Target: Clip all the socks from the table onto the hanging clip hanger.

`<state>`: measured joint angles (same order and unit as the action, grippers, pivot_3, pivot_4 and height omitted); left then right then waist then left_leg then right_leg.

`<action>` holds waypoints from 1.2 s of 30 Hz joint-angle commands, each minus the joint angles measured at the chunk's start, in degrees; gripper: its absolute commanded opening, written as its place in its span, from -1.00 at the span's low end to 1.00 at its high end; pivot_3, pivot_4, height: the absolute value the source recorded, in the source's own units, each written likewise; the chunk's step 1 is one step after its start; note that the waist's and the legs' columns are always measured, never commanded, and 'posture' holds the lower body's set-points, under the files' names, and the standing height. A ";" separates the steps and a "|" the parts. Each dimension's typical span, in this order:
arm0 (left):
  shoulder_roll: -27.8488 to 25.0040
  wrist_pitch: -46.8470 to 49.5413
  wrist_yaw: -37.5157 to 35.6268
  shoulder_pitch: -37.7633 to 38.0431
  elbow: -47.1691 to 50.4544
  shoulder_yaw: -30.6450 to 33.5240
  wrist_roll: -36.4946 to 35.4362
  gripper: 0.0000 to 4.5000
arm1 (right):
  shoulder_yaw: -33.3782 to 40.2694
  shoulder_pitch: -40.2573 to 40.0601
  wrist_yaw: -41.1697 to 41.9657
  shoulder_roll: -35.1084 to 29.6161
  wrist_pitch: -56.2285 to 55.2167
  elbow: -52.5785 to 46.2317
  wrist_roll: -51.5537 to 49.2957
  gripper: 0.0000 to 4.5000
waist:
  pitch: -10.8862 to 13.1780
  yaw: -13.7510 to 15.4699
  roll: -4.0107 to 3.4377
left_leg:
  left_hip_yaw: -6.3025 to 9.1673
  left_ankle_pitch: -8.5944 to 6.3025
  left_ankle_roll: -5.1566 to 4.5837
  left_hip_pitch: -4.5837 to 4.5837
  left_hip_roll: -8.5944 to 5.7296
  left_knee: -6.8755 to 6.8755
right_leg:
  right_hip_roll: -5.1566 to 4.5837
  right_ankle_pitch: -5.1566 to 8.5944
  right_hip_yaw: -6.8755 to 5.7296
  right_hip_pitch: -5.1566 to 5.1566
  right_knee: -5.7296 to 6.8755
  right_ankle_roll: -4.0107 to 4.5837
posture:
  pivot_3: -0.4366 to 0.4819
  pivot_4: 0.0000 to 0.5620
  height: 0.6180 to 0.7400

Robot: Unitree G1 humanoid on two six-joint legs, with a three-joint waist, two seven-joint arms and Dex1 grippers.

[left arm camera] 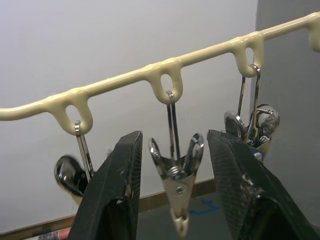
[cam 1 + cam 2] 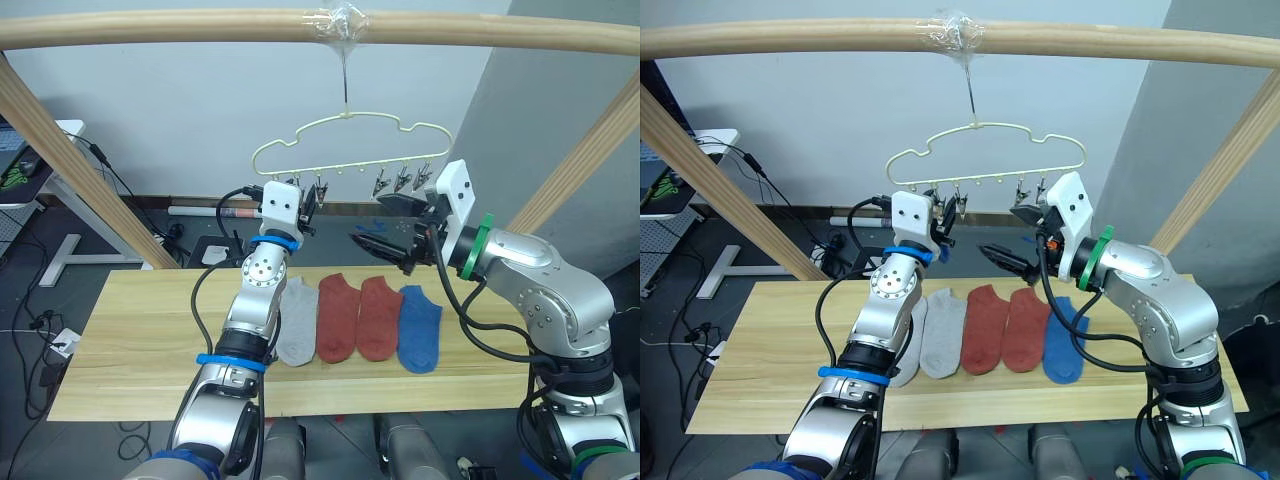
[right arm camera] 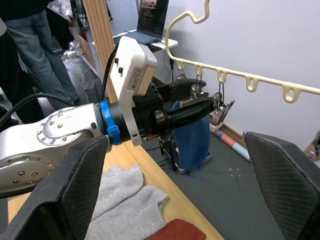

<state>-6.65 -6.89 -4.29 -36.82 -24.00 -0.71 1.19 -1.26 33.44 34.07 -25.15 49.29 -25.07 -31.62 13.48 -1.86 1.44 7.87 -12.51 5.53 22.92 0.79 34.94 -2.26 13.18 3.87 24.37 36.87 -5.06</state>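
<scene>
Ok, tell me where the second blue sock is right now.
The second blue sock hangs off the table, beside the left gripper at the hanger; the other blue sock lies by the red pair.

Pale wall (image 2: 180,110), round wooden pole frame (image 2: 150,28), dark cable-strewn floor (image 2: 40,290).

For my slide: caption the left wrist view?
Open left gripper flanks a metal clip hanging from the clip hanger.

bright, even indoor light; soft shadows; wrist views slightly blurred
</scene>
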 commanded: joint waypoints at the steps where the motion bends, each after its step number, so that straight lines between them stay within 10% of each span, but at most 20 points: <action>1: 0.15 -1.45 0.29 -1.17 1.56 0.27 0.31 -0.08 | 1.46 1.31 -0.35 -0.26 -0.84 -1.91 -1.10 1.00 | 0.00 0.00 0.00 | 0.00 0.00 0.00 0.00 0.00 0.00 | 0.00 0.00 0.00 0.00 0.00 0.00 | -0.08 -0.33 1.00; 6: 0.31 -1.68 0.13 -1.43 1.32 0.25 0.25 -0.08 | 1.77 1.12 -1.03 -0.09 -0.25 -2.02 -1.85 1.00 | 0.00 0.00 0.00 | 0.00 0.00 0.00 0.00 0.00 0.00 | 0.00 -0.01 0.00 0.00 0.01 0.01 | -0.08 -0.32 1.00; 14: 0.08 -2.32 -0.18 -1.85 1.03 0.52 0.05 -0.90 | 1.56 1.09 -1.98 -0.11 -0.41 -1.60 -2.36 1.00 | 0.00 -0.01 0.00 | 0.00 0.00 0.00 -0.01 0.00 0.01 | 0.00 -0.02 0.00 0.00 0.02 0.04 | -0.08 -0.32 1.00; 25: -1.18 2.37 -3.62 -0.82 4.61 0.39 -1.49 -0.90 | -5.68 -6.93 -4.82 -1.98 -1.79 2.83 5.98 1.00 | -0.03 0.00 0.03 | 0.01 0.00 -0.01 -0.03 0.00 0.01 | 0.00 -0.06 -0.01 -0.03 0.03 0.10 | -0.05 -0.29 1.00; 36: -3.97 10.42 -9.75 4.06 13.04 1.72 -5.58 -0.90 | -10.51 -14.26 -5.18 -1.14 -18.58 33.14 20.96 1.00 | -0.02 -0.15 0.02 | -0.05 0.04 -0.04 -0.26 0.01 0.05 | 0.02 -0.03 0.05 -0.19 0.12 -0.06 | 0.01 -0.27 1.00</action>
<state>-10.13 3.19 -13.38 -33.19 -13.80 0.83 -3.92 -12.05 18.66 28.22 -26.65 33.80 4.59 -12.09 13.46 -2.01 1.47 7.82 -12.47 5.49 22.66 0.79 35.00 -2.24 13.15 3.93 24.17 36.99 -5.13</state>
